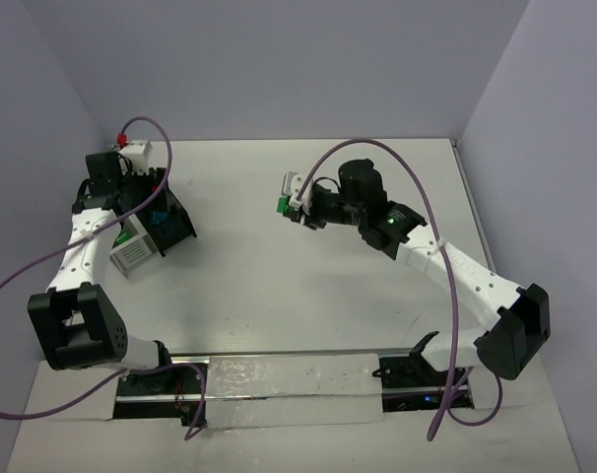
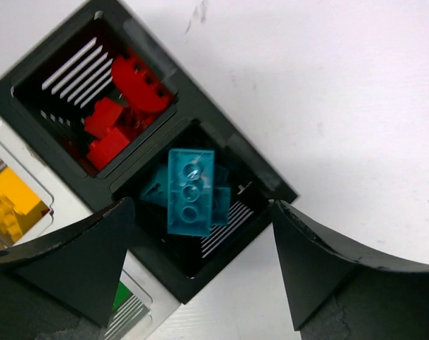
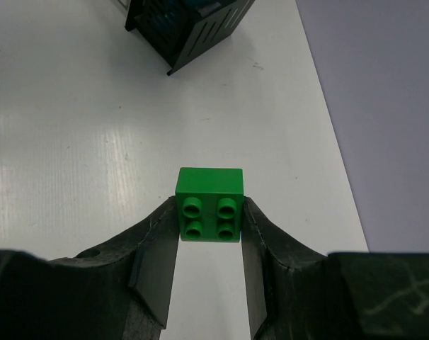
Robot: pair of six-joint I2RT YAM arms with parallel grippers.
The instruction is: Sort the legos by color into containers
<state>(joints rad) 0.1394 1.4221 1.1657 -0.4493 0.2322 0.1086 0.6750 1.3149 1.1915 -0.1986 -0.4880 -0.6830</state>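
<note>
My right gripper (image 1: 287, 202) is shut on a green lego (image 1: 280, 205) and holds it above the table's middle. In the right wrist view the green lego (image 3: 209, 204), studs toward the camera, is pinched between both fingers of the gripper (image 3: 209, 221). My left gripper (image 1: 146, 209) hangs open and empty over the containers (image 1: 170, 225) at the left. In the left wrist view the gripper (image 2: 202, 207) is above a black bin (image 2: 193, 276) holding teal legos (image 2: 191, 190). The neighbouring black bin (image 2: 30, 74) holds red legos (image 2: 119, 117). White bins hold a yellow lego (image 2: 9, 198) and a green lego (image 2: 119, 293).
A white slatted bin (image 1: 136, 251) sits at the near side of the cluster. A small white box with a red cap (image 1: 136, 150) is part of the left arm's wrist. Purple cables (image 1: 431, 222) loop over both arms. Walls close the table's back and sides.
</note>
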